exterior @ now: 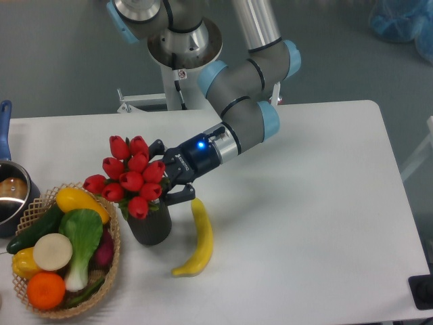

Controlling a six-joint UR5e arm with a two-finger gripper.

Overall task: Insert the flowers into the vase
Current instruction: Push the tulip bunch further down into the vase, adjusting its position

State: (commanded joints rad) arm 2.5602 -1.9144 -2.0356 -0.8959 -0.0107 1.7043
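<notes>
Red buds: the flowers (132, 177), one tight bunch, roughly ten closed tulips, sitting right over the mouth of the vase (150, 227).
Vase: one dark grey cylinder, upright on the table (304, 223), stems apparently already inside its rim.
My claw: the gripper (164, 177) reaches in from the right; whether my fingers clamp the stems I cannot tell, blooms hide them.
Handling: I judge the bunch light, soft up top, crushable; hold it low on the stems, never the heads.
Neighbours: one yellow banana (196, 237) just beside the vase; one wicker basket (111, 271) of vegetables near its other side.
Far left: one pot (12, 193).
</notes>
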